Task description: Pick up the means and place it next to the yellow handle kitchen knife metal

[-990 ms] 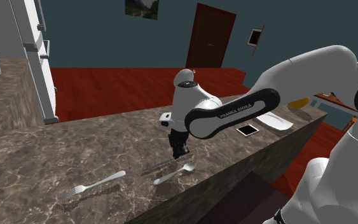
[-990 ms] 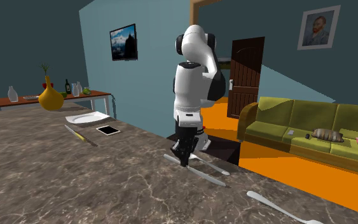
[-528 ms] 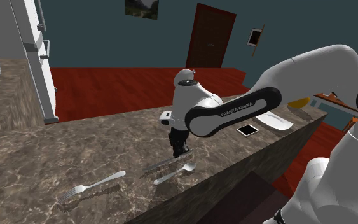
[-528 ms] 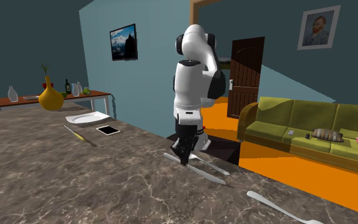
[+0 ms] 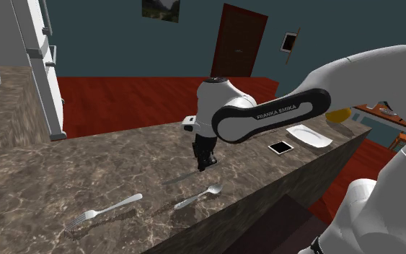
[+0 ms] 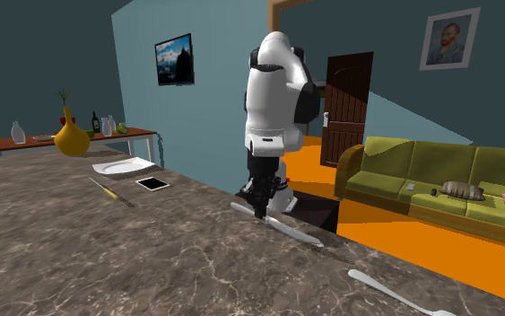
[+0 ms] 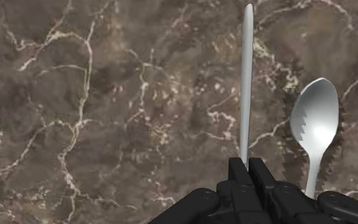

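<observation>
Silver utensil point(image 7: 246, 83), long and very thin, is clamped partway along its length between the black gripper point(image 7: 248, 164) fingers, which are closed tight against it; one part of it runs straight out ahead of the fingertips, and the rest sticks out on the other side of the gripper. Beneath lies a dark brown marble counter point(image 7: 95, 108) with pale veins. A silver spoon point(image 7: 315, 121) rests on the counter just beside the held utensil, lying parallel to it and not touching.

From the shoulder view, the gripper point(image 5: 205, 164) points down over the counter and the utensil point(image 5: 183, 177) sticks out from it toward 8 o'clock. The spoon point(image 5: 197, 197) is at 6 o'clock from the gripper and a fork point(image 5: 104, 211) is farther off at 8 o'clock. A white plate point(image 5: 309, 136) and a small tablet point(image 5: 281, 146) sit at 2 o'clock.

From the second exterior view, a yellow-handled knife point(image 6: 111, 190) lies on the counter at 9 o'clock from the gripper point(image 6: 259, 212), well apart from it.
</observation>
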